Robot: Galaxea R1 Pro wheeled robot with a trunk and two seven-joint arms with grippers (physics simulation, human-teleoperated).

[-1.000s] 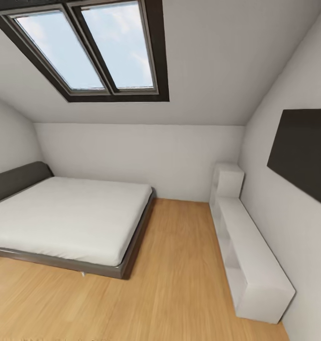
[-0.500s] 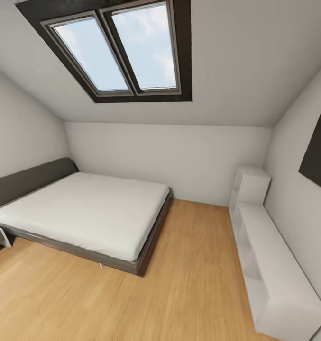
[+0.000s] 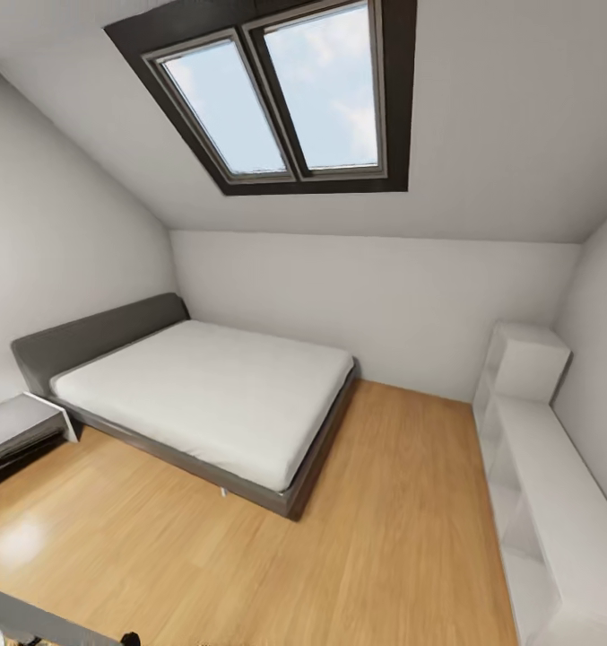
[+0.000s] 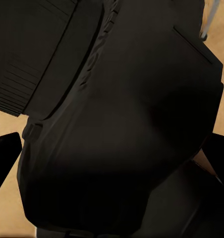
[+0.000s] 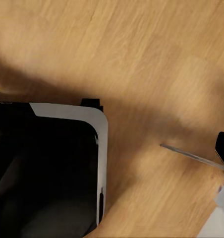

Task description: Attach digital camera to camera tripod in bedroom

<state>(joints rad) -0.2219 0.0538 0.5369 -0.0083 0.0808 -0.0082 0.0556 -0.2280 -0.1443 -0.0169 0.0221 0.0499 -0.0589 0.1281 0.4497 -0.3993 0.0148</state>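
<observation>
We see the digital camera (image 4: 122,124) right up against the left wrist view, a black chunky body with a ribbed ring on one side. The left hand (image 4: 112,153) is grasping it: a dark fingertip (image 4: 4,158) sits at one flank of the body and another at the opposite flank. Behind the camera we make out strips of light wood floor (image 4: 5,121).

In the right wrist view we look down on the same wood floor (image 5: 141,54), with a black panel edged in white (image 5: 67,163) and a thin silver rod (image 5: 191,156) lying just above the boards; we cannot tell what the rod belongs to, nor whether the right hand is clenched or released.

From the head view we see the bedroom (image 3: 375,296): a grey bed (image 3: 204,395) against the left wall, a dark-framed skylight (image 3: 285,90) in the sloped ceiling, a low white shelf unit (image 3: 545,467) along the right wall, and a small bedside stand (image 3: 12,422) beside the headboard.
</observation>
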